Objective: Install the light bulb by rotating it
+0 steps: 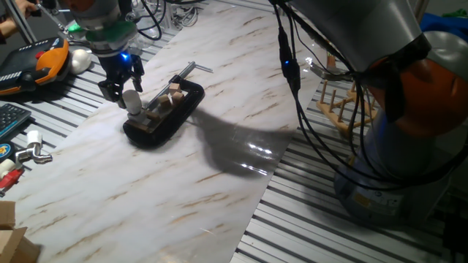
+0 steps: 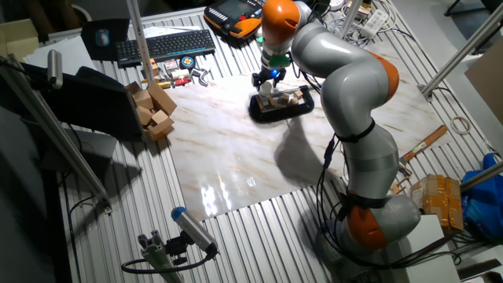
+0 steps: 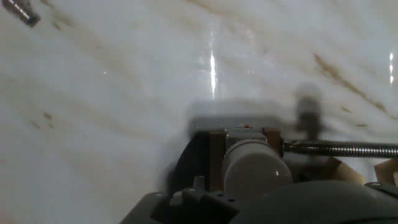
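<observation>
Because the light bulb (image 3: pixel 256 169) sits nearest our hand camera, at six o'clock, we see it upright between wooden blocks in a black C-clamp. Our gripper (image 1: pixel 123 86) straddles the globe; it is not clamped. We judge the bulb light, smooth and fragile, best held gently around the globe. Beyond lies the glossy marble sheet (image 1: pixel 183 183), then, toward ten o'clock, a small metal fitting.
</observation>
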Tool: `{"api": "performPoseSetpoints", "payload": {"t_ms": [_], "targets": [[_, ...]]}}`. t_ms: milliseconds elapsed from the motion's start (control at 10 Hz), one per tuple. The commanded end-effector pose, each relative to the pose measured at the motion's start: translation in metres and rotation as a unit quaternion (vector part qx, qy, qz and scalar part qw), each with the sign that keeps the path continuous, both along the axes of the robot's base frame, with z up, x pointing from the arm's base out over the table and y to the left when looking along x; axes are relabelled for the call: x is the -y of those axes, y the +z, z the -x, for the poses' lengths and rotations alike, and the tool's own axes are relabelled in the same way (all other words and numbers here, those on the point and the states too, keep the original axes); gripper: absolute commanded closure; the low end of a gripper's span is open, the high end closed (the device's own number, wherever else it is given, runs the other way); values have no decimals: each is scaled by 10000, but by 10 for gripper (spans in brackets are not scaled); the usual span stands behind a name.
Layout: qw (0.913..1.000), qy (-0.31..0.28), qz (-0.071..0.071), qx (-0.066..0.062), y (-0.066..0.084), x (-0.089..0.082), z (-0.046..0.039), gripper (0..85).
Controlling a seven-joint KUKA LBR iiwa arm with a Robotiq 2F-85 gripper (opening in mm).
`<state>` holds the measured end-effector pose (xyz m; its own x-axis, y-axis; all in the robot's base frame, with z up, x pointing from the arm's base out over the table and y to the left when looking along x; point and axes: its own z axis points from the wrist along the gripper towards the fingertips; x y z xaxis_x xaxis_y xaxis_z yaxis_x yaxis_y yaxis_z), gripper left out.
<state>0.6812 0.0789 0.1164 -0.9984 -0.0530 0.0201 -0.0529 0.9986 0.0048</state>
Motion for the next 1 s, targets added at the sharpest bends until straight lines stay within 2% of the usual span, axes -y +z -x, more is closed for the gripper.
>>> {"api": "performPoseSetpoints", "payload": {"t_ms": [0,100,700,900], "targets": [[9914,1306,12,35,4,0,5,170],[9907,1360,45,61,10,1,8,170],[9898,1405,27,210,36,-10,-15,170],[9898,1405,28,218,27,-12,-17,170]]}}
